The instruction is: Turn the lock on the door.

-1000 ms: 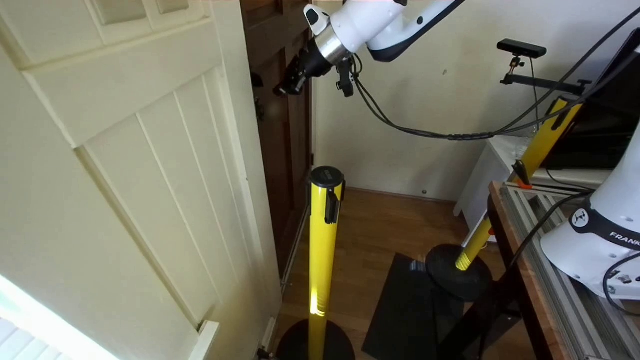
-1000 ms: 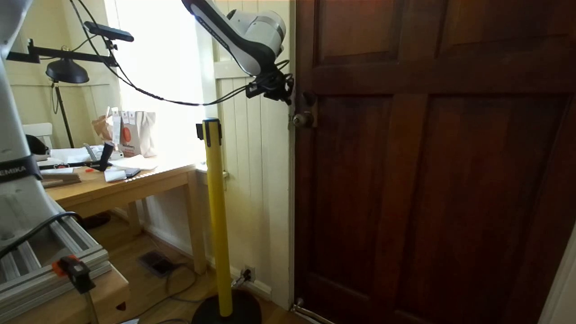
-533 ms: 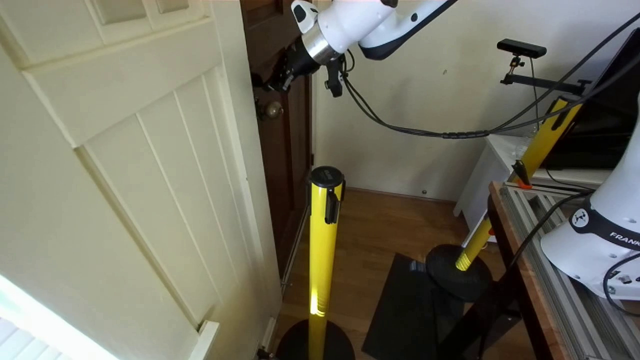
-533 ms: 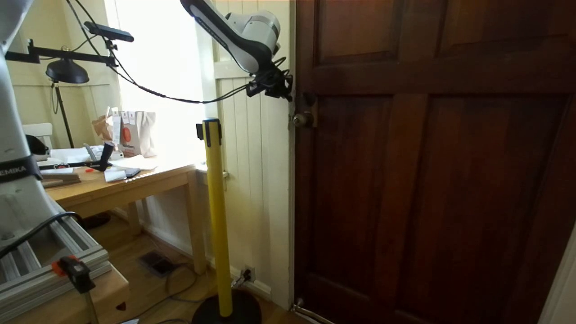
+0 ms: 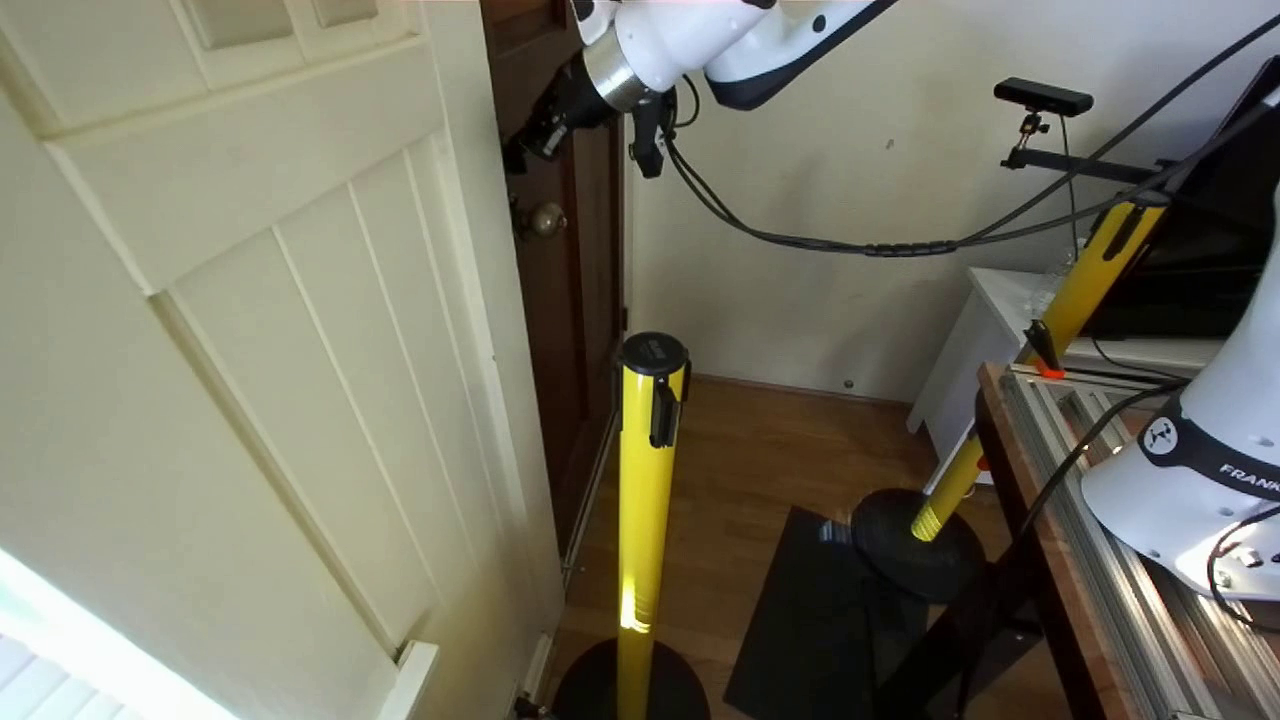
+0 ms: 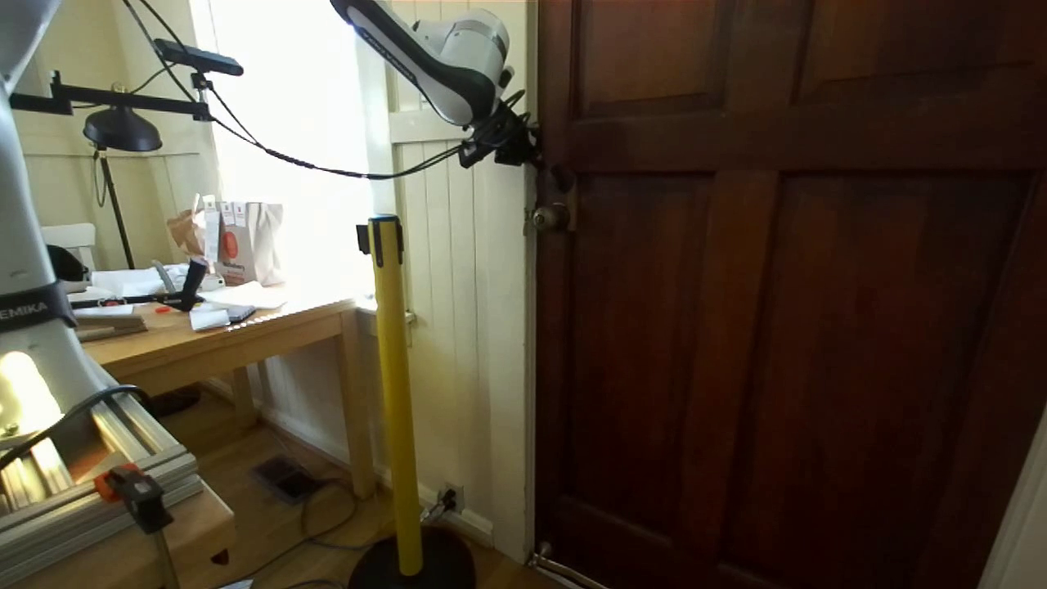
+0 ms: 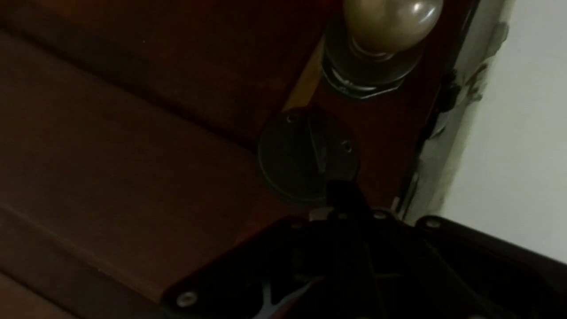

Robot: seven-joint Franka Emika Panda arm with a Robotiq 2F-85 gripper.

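One narrow thumb-turn [image 7: 318,146] crosses the round lock [image 7: 290,161] in the wrist view, long axis near upright, top leaning left; the gripper [image 7: 344,190], closed, sits just below. In both exterior views it is at the door [image 6: 736,343], above the knob [image 6: 550,217], contact unclear.

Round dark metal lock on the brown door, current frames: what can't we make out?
Whether the black tool touches the round dark metal lock: wrist view, dark on dark, tip overlapping its rim.
Lock details: too small and dark in both exterior views.
Top of the shiny, pale round knob: cut off by the wrist view's upper edge.
Middle stretch of the white robot arm: cut off by the top edge in both exterior views.
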